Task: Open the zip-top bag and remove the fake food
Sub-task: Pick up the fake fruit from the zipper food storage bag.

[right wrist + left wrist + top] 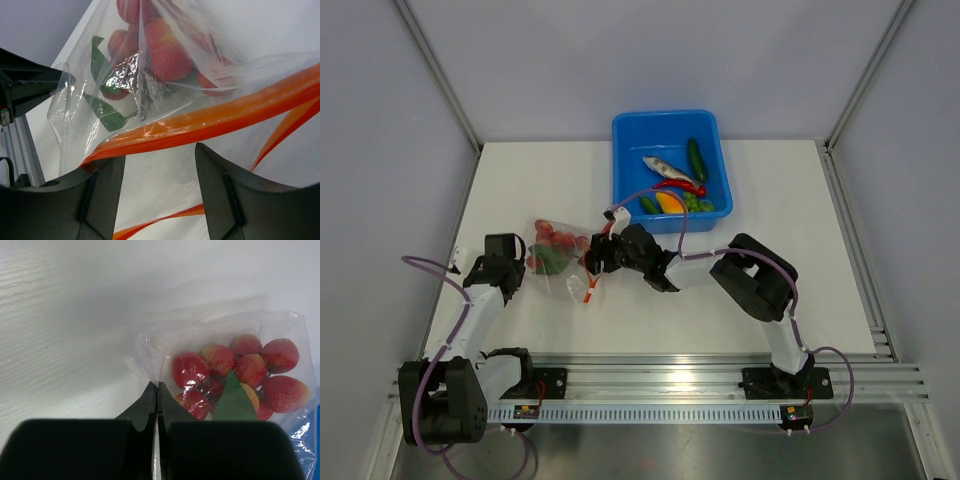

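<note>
Left pincer [157, 388] pinches the zip-top bag [155, 342] (its corner); outstretched right pincer [159, 154] gapes beside it.

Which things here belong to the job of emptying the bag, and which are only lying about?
Job: zip-top bag; red fruit cluster inside it; left gripper, pinching the bag's corner; right gripper, open by the zip strip.
Lying about: fish, chili and cucumber in the blue tub; the tub itself; metal rail.

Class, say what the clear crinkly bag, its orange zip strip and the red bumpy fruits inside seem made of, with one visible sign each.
Clear crinkly bag: thin glossy plastic film, by its creases and glints. Orange zip strip: smooth stiffer plastic, probably; shiny ridge. Red bumpy fruits: likely moulded plastic, uniform pebbled skin.
</note>
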`<state>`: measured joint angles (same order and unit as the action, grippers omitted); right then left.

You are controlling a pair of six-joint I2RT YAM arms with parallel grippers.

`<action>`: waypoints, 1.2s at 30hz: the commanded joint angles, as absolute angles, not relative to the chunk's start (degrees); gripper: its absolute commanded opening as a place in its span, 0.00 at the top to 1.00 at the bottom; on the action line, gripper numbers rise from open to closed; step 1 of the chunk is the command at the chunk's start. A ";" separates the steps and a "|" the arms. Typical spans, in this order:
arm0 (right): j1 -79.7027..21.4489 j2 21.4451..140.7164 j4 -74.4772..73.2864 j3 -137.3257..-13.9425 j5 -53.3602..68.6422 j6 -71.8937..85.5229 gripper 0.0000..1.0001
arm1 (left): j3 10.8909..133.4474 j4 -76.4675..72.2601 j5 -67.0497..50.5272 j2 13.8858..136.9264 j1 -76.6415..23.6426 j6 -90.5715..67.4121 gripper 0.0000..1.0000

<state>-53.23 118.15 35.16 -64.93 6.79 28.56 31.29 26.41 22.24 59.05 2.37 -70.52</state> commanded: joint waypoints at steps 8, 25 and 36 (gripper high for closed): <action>-53.88 120.85 44.38 -66.35 7.47 28.57 0.35 | 31.99 24.35 21.09 59.76 2.37 -68.73 1.00; -53.88 122.26 41.41 -71.80 10.72 25.84 0.37 | 32.78 23.64 20.30 61.79 2.37 -67.41 1.00; -53.88 124.19 32.78 -77.08 15.03 23.91 0.46 | 34.01 23.91 19.69 62.57 2.37 -64.69 1.00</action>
<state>-53.25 123.26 34.06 -75.11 12.75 25.47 31.55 25.56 20.75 61.76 2.37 -66.57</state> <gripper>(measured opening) 0.541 0.002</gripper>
